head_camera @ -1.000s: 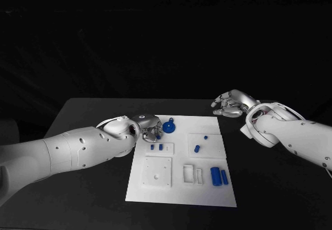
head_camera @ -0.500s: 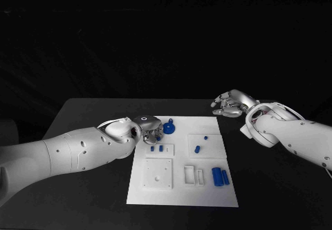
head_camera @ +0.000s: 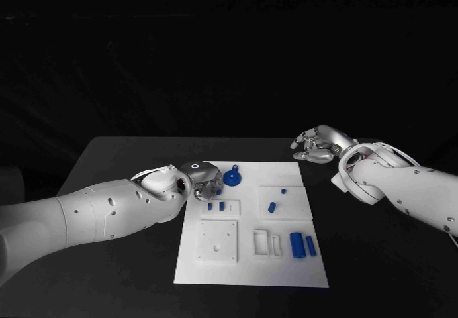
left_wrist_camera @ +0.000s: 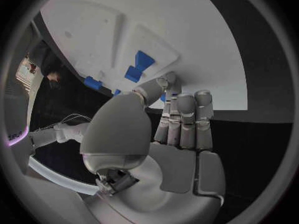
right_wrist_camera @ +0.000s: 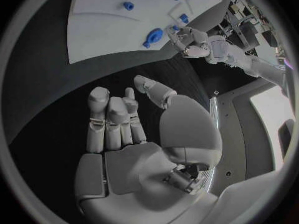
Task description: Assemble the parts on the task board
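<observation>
Judging by their look, you are dealing with small, hard, moulded blue parts that should be light and stiff, with smooth faces that may slip under metal fingertips, so take each by its flat sides or across its width, low down, not by an end.

The task board (head_camera: pixel 250 262) is a thin white plate, matt and rigid, lying in the middle of the black table (head_camera: pixel 114 159). At its far edge sits a round blue part with a stub (head_camera: pixel 232 177); it looks awkward to lift from above, so take it across the disc's rim. Near the board's left edge two small blue pegs (head_camera: pixel 216 206) stand in a raised white block. Toward the right edge two more small blue pieces (head_camera: pixel 276 199) sit on another raised block. Near the near right corner two longer blue bars (head_camera: pixel 302 244) lie side by side, just touching or nearly so; take them across the short width at mid-length. Two empty white recessed blocks lie between them and the left edge.

Your left hand (head_camera: pixel 201 179) hovers at the board's far left corner, just beside the round part; its fingers (left_wrist_camera: pixel 185 118) are curled and close together with the thumb tip near them, and I cannot tell whether anything is pinched. Your right hand (head_camera: pixel 321 145) waits off the board's far right corner, over the table, fingers loosely curled, holding nothing.
</observation>
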Controlling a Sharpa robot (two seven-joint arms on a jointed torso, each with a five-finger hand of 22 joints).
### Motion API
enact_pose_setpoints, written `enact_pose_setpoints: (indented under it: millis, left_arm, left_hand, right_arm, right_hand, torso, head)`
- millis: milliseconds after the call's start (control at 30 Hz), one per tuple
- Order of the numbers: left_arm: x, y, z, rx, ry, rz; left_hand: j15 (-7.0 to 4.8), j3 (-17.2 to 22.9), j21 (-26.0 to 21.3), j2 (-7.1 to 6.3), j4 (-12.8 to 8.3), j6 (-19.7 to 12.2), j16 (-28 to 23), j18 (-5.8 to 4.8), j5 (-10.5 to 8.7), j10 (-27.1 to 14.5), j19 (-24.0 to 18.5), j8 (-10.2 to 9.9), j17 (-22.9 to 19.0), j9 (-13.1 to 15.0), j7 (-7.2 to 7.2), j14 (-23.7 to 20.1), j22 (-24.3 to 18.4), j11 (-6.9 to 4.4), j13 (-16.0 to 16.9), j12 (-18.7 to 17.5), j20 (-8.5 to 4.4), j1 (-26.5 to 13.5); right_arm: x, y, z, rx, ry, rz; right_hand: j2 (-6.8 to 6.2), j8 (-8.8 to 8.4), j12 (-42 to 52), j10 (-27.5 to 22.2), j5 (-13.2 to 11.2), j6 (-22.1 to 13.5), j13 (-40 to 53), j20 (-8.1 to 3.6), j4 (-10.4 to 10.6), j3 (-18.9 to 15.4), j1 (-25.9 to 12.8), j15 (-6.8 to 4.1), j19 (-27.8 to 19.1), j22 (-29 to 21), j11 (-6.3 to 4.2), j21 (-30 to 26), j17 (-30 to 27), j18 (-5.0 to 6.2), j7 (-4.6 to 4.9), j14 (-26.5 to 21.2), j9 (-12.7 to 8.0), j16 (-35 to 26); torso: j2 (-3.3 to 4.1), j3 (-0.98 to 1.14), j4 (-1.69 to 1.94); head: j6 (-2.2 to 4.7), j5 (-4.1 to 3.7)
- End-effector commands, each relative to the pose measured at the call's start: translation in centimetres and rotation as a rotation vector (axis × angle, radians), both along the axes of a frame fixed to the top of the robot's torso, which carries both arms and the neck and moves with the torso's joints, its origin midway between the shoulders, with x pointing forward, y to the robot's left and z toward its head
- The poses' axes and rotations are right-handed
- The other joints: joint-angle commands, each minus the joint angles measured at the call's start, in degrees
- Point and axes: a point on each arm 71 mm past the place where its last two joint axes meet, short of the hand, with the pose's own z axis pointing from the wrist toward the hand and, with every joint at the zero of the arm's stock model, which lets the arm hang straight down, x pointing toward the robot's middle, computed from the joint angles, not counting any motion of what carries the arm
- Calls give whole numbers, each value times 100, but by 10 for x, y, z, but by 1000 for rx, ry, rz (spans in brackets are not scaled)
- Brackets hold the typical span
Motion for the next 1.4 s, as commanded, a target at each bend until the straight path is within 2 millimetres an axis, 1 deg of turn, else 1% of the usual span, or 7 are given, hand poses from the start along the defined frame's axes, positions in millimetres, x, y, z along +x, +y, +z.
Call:
enact_pose_setpoints:
  millis: [33, 500, 700, 800, 867, 1033, 1400]
  left_arm:
    - [0, 3, 0, -17, -11, 9]
    - [3, 22, 4, -76, -22, 65]
    - [6, 34, 18, -317, 66, 166]
    - [9, 44, 22, -554, 200, 276]
    - [9, 49, 23, -698, 269, 333]
    - [7, 54, 29, -990, 371, 363]
    - [0, 46, 34, -1094, 414, 306]
  left_hand:
    - [46, 40, -38, -52, 5, -58, -34, 192, -27, -54, -25, -43, -10, -11, -6, 6, 73, -1, 11, -30, -99, 7]
    - [63, 81, -50, -82, 16, -115, -42, 219, -3, -76, -18, -44, -20, -16, 35, 9, 68, 15, 7, -56, -74, 108]
    - [61, 85, -77, -95, 59, -62, -100, 218, 29, -35, -30, 8, -55, 3, 85, -8, 57, 10, 19, -44, -61, 91]
    - [32, 22, -74, -127, 121, -65, -88, 219, 9, 58, 1, 19, -56, 6, 99, 48, 52, -20, 45, 4, -70, -22]
    - [27, -29, -95, -145, 165, -69, -122, 213, 1, 64, -7, 25, -74, 7, 99, 35, 42, -27, 48, 6, -74, -131]
    - [113, -97, -492, -107, 193, -68, -715, 97, -7, -70, -383, 72, -345, 28, 91, -331, -119, 48, 27, -69, 13, -392]
    - [362, -163, -1414, 48, 103, -91, -2302, -227, -33, -107, -1077, 174, -958, 90, 71, -870, -508, 183, 26, -114, 231, -630]
  right_arm:
    - [-1, 1, -1, -12, 8, 17]
    - [-8, 1, -7, -51, 28, 58]
    - [-16, 9, -20, -141, 35, 140]
    - [-19, 12, -23, -193, 30, 175]
    - [-21, 14, -25, -228, 19, 191]
    - [-26, 20, -31, -343, -15, 237]
    - [-33, 30, -46, -459, -37, 273]
  right_hand:
    - [-42, -42, 15, -17, 17, -22, -7, -31, -12, -44, -42, -6, -9, 93, 14, -4, 9, 224, 49, 29, 0, -23]
    - [-24, -120, -259, -167, 110, -178, -192, -1, -142, -178, -39, 58, -109, 87, 77, -55, -12, 224, 114, -70, -30, -95]
    - [9, -105, -2139, -753, -150, -201, -1504, 44, -274, -91, 30, 177, -308, 78, 188, -184, -185, 224, 162, -200, -14, -308]
    - [-17, -44, -3833, -53, -345, -209, -2999, 51, -290, -72, 116, 267, -277, 71, 284, -211, -274, 224, 236, -182, 30, -304]
    - [8, -20, -4085, -192, -356, -180, -3158, 49, -310, -67, 181, 271, -270, 65, 302, -224, -290, 224, 257, -179, 40, -301]
    - [7, 56, -4905, 9, -480, -104, -3743, 98, -313, -129, 308, 364, -228, 50, 404, -278, -394, 224, 231, -147, 68, -292]
    - [-38, 82, -5476, 181, -617, -42, -4165, 125, -301, -153, 378, 436, -189, 48, 475, -328, -483, 224, 208, -143, 55, -253]
  torso:
    - [-1, -6, -1]
    - [0, -6, 3]
    - [0, -1, -4]
    - [-3, 4, -5]
    - [-6, 9, 1]
    - [0, 8, 6]
    - [3, -7, 4]
  head:
    - [5, -7]
    - [55, -42]
    - [96, -132]
    - [115, -206]
    - [118, -238]
    - [131, -307]
    - [129, -375]
